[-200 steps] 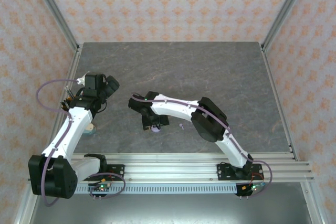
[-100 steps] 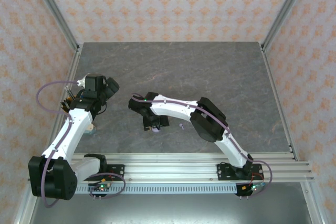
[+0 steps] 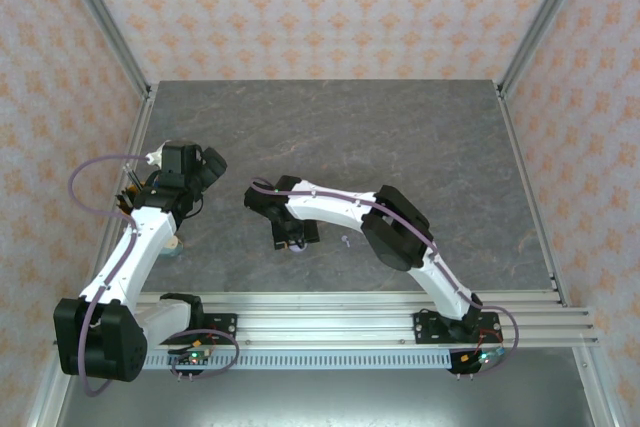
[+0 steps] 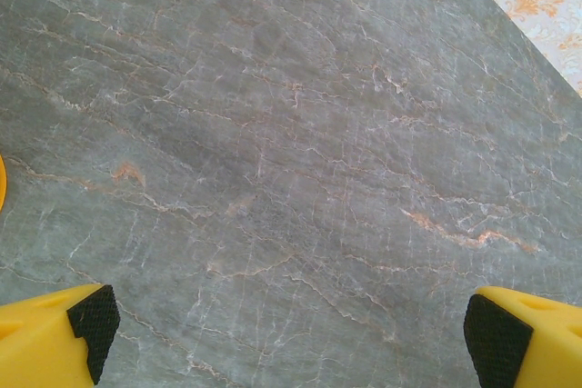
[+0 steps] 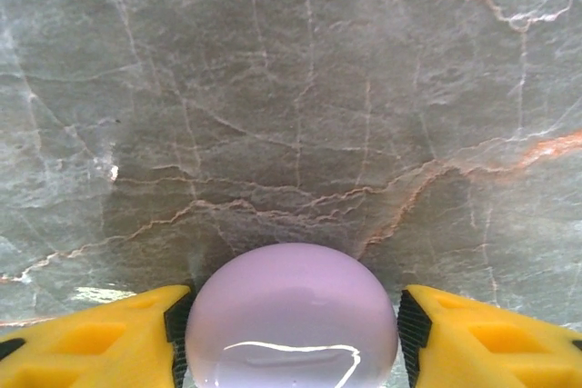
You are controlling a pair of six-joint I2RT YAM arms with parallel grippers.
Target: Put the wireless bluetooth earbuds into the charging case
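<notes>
1. Step in hand, as I judge it: get hold of the lilac case point(image 5: 291, 311) with my right hand point(image 3: 290, 237), so it can be steadied and opened for the earbuds.
2. Right hand: the jaws straddle the case, one pad on either side of its widest part. The pads point(image 5: 179, 324) sit at its wall or just short of it. I cannot tell whether a grip is made.
3. To do it well:
   - Keep the case centred between the pads and squeeze straight across.
   - Stay low on the body. The shell is glossy and domed, so pads riding high would likely squirt it out.
   - Press gently and leave the case flat on the counter point(image 3: 420, 137).
4. Left hand point(image 4: 291, 324): jaws spread wide with nothing between them, over bare counter well left of the case.
5. Earbud point(image 3: 344, 240): one tiny lilac piece lies on the counter just right of the case, apart from it and outside my right hand. It goes in only after the case is open.
</notes>
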